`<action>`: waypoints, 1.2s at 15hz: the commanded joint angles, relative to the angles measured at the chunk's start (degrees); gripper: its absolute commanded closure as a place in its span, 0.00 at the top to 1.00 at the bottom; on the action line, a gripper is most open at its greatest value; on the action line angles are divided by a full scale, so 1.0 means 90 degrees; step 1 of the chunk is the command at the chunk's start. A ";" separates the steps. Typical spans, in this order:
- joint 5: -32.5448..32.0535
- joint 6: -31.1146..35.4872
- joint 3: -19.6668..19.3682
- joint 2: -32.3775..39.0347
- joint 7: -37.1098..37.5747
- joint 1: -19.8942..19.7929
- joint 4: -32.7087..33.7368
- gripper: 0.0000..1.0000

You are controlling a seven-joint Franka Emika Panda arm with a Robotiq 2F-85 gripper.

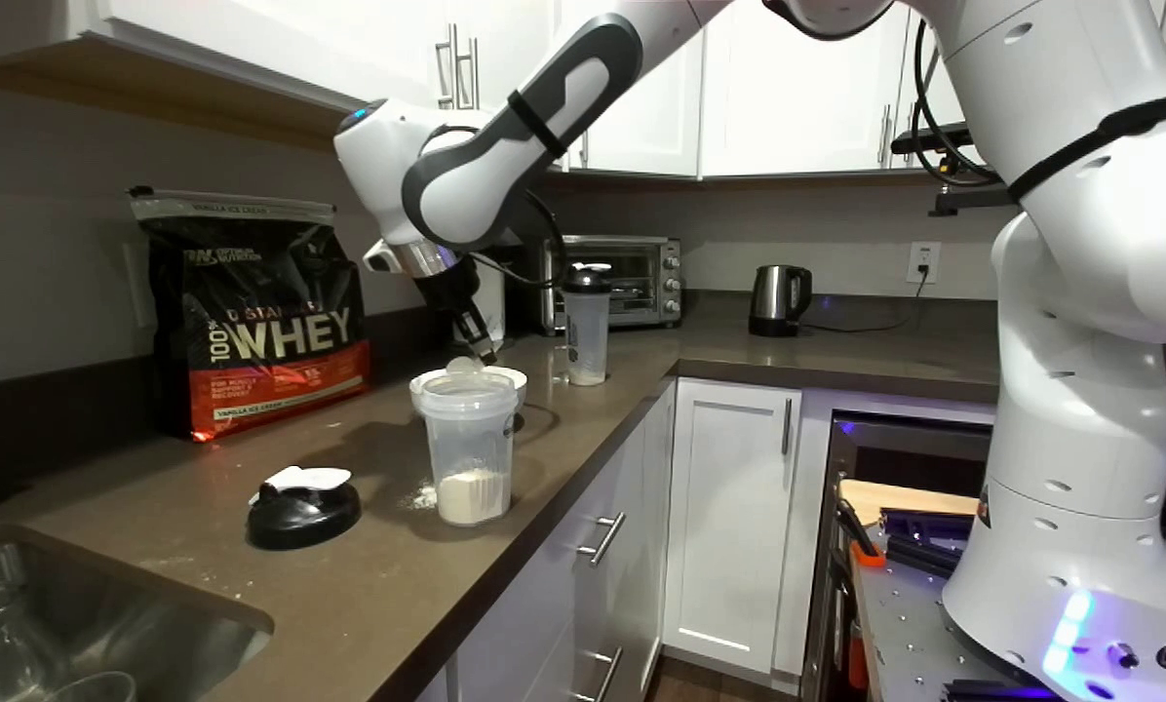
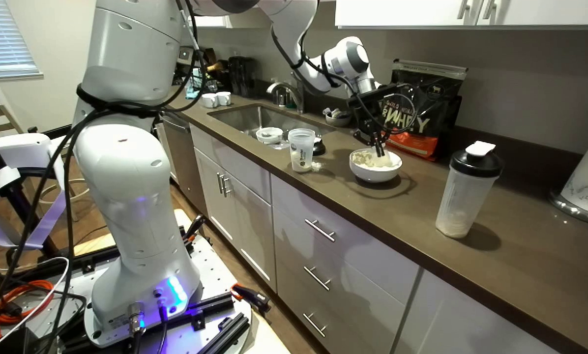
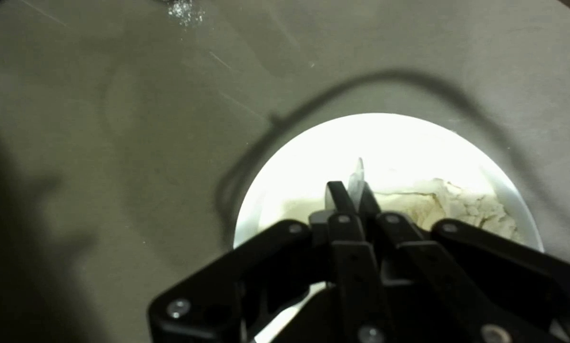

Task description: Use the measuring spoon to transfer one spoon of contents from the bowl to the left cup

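End effector (image 3: 354, 197) nearly closed, pinching the measuring spoon (image 3: 357, 182) at the white bowl (image 2: 374, 174), right of centre in an exterior view; fill unclear from here. Scoop powder (image 3: 480, 212), lift level, tip low over lidless shaker cup (image 2: 302, 146), mid-frame.

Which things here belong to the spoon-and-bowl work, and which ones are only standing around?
For the job:
measuring spoon, held in the jaws
white bowl
pale powder inside it
open left cup

Just lying about:
capped shaker
whey bag
loose black lid
kettle
toaster oven
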 commanded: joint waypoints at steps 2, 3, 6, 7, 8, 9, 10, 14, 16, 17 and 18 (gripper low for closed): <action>-0.0007 -0.0093 0.0027 -0.0045 -0.0115 -0.0047 0.0154 0.01; -0.0036 -0.0071 0.0020 -0.0063 -0.0087 -0.0039 0.0154 0.01; -0.0107 -0.0013 0.0003 -0.0094 -0.0014 -0.0018 0.0178 0.01; -0.0154 0.0017 -0.0009 -0.0113 0.0029 -0.0004 0.0174 0.01; -0.0188 0.0059 -0.0013 -0.0138 0.0064 0.0003 0.0155 0.01; -0.0221 0.0105 -0.0020 -0.0162 0.0110 0.0012 0.0119 0.01; -0.0293 0.0198 -0.0035 -0.0189 0.0202 0.0030 0.0048 0.01; -0.0723 0.0982 -0.0065 -0.0263 0.0387 0.0038 -0.0292 0.01; -0.1101 0.1401 -0.0116 -0.0219 0.0536 0.0037 -0.0383 0.01; -0.1261 0.1559 -0.0141 -0.0201 0.0645 0.0030 -0.0425 0.01; -0.1394 0.1675 -0.0158 -0.0195 0.0733 0.0022 -0.0466 0.01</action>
